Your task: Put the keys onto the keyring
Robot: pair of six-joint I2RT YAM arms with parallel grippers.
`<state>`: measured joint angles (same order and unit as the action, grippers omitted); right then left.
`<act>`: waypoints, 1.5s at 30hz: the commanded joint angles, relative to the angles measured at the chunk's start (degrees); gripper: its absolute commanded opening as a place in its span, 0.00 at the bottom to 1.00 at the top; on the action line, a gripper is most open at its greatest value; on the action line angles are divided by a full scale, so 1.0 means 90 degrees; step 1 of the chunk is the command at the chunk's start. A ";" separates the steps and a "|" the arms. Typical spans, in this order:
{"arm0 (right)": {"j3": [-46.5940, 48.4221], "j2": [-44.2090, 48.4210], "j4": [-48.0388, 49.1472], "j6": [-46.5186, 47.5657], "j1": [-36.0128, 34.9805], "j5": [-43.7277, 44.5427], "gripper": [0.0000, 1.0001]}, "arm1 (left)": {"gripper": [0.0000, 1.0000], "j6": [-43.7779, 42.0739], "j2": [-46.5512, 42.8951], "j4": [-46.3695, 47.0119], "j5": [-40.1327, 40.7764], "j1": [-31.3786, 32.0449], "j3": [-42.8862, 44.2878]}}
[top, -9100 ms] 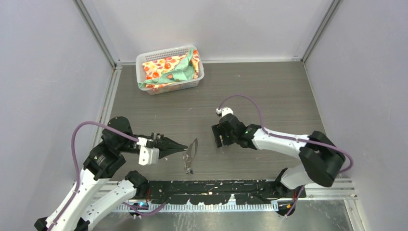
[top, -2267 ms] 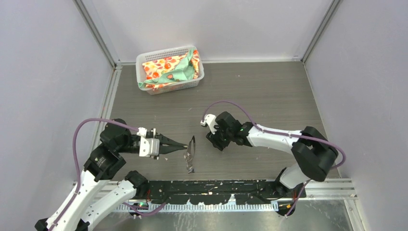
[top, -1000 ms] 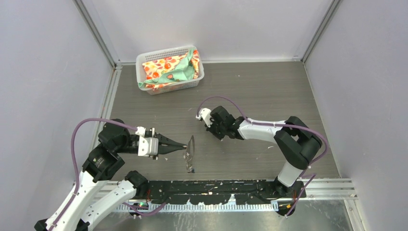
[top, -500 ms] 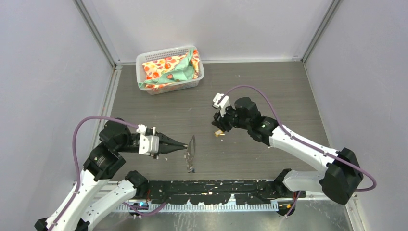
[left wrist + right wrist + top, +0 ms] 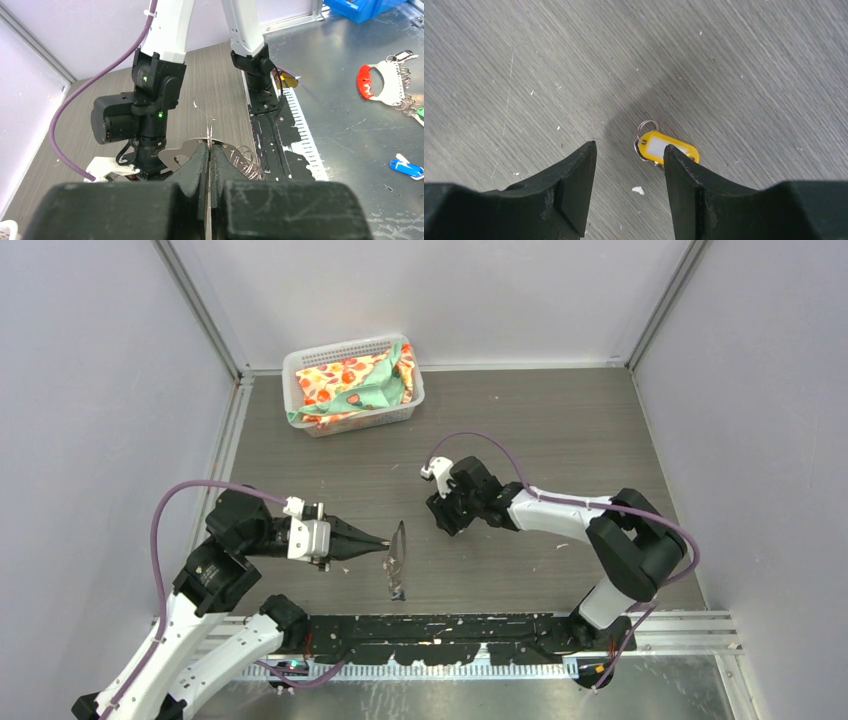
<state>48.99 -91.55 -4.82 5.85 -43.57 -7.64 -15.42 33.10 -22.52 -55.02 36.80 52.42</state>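
Note:
My left gripper [image 5: 383, 543] is shut on the keyring [image 5: 398, 552], a pale flat metal piece held on edge above the table. The left wrist view shows its plate [image 5: 176, 154] clamped between the fingers, with wire rings [image 5: 246, 159] hanging from it. My right gripper [image 5: 630, 147] points down at the table, open and holding nothing. A yellow key [image 5: 670, 147] with a small ring lies flat on the table just past the right fingertip. In the top view it is hidden under my right gripper [image 5: 443, 514]. A blue key [image 5: 406, 167] lies on the metal bench off the table.
A white basket [image 5: 300, 368] with patterned cloth stands at the back left. A black rail [image 5: 450, 628] runs along the near edge. A red-handled key holder [image 5: 380, 80] lies on the metal bench. Grey walls close three sides.
My right gripper has partly closed, and the yellow key now lies loose on the table below it. The right wrist swung right, then back left. The left wrist has turned a little.

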 commanded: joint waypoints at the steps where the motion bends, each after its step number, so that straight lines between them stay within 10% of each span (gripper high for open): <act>1: 0.0190 -0.0142 0.0775 -0.0254 -0.0150 0.0506 0.57 | 0.01 0.0031 -0.0048 0.0294 0.0000 0.0032 0.0209; 13: 0.0385 -0.0696 0.0682 -0.0060 -0.0476 0.1708 0.46 | 0.00 0.0029 -0.0045 0.0306 0.0057 0.0025 0.0254; 32: 0.0316 -0.0401 0.0628 0.0060 -0.0559 0.1761 0.01 | 0.01 0.0034 -0.0055 0.0266 0.0118 0.0028 0.0279; 45: -0.0179 0.2547 0.0296 0.0459 -0.0417 0.0075 0.01 | 0.00 0.0368 0.0031 0.0490 0.0106 0.0030 0.0152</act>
<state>47.81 -77.56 -1.83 8.21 -48.07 0.99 -14.33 33.12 -22.39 -54.37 36.82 52.49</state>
